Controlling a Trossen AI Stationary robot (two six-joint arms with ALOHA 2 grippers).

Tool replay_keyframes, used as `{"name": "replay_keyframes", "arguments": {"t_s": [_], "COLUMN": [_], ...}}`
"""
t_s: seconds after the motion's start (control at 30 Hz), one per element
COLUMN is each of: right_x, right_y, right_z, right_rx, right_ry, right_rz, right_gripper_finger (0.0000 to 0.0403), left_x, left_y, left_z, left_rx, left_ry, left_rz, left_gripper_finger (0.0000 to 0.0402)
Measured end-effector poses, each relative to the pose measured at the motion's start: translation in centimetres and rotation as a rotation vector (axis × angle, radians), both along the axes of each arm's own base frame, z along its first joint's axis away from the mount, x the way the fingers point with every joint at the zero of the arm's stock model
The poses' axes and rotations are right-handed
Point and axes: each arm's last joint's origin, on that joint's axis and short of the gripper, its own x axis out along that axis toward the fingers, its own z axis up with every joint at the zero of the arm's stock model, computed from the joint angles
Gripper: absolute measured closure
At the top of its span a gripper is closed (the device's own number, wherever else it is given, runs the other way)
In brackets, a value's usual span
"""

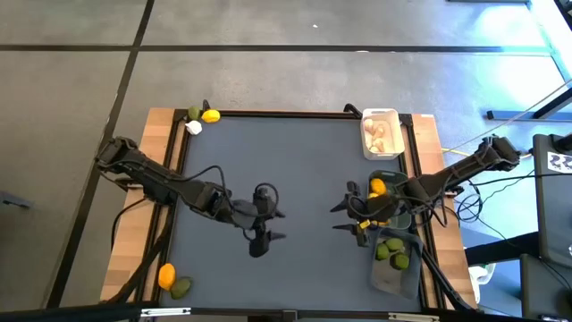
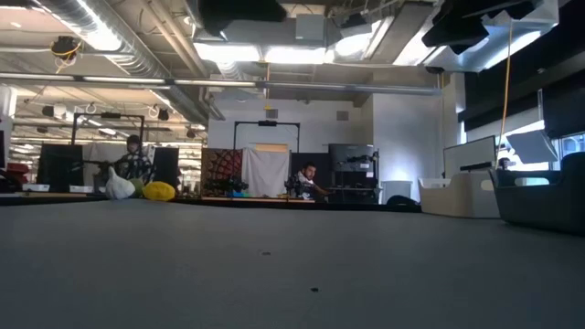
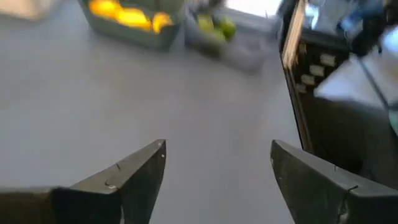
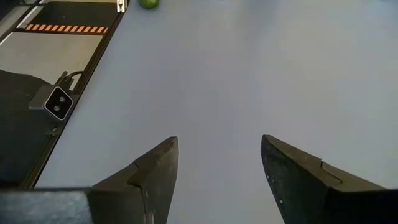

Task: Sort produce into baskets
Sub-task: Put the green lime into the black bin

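My left gripper [image 1: 271,224] is open and empty over the middle of the mat; its fingers show in the left wrist view [image 3: 217,180]. My right gripper [image 1: 340,218] is open and empty just left of the baskets; it also shows in the right wrist view [image 4: 219,174]. The white basket [image 1: 380,134] holds garlic bulbs. The dark grey-green basket [image 1: 387,204] holds lemons [image 3: 121,14]. The translucent basket [image 1: 396,261] holds limes [image 3: 216,26]. A lime [image 1: 193,113], a lemon [image 1: 211,115] and a garlic bulb [image 1: 194,127] lie at the far left corner. A lemon [image 1: 167,275] and a lime [image 1: 181,287] lie at the near left.
The three baskets stand in a row along the table's right edge. Wooden strips [image 1: 161,161] border the dark mat on both sides. Cables [image 1: 465,192] trail off the right side. The low view shows the garlic bulb [image 2: 119,185] and the lemon [image 2: 159,190] far off.
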Motion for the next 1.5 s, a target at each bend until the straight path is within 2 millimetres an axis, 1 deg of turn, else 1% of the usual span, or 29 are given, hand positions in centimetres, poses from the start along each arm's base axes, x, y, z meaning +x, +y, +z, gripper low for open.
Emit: {"name": "replay_keyframes", "arguments": {"t_s": [0.17,0.6,0.97,1.1,1.33,1.5], "right_x": [0.0,0.0,0.0,0.0,0.0,-0.1], "right_y": [0.0,-0.1,-0.1,-0.1,-0.1,-0.1], "right_z": [0.0,0.0,0.0,-0.1,-0.1,-0.2], "right_rx": [0.004,0.004,0.007,0.002,-0.005,-0.009], "right_ry": [0.0,0.001,0.003,0.004,0.013,0.022], "right_rz": [-0.003,-0.005,-0.008,-0.005,-0.003,-0.003], "right_gripper_finger": [0.0175,0.0175,0.0175,0.0175,0.0175,0.0175], "left_x": [-1.7,-7.4,-11.4,-12.5,-14.1,-14.9], "left_y": [-2.2,-6.7,-10.0,-11.3,-13.9,-15.0], "left_z": [-0.7,-2.7,-3.4,-4.6,-7.3,-9.0], "left_rx": [-0.065,-0.286,-0.401,-0.422,-0.44,-0.413], "left_ry": [0.125,0.497,0.638,0.758,0.99,1.083], "left_rz": [-0.013,0.175,0.3,0.321,0.371,0.41], "left_gripper_finger": [0.0114,0.0114,0.0114,0.0114,0.0114,0.0114]}}
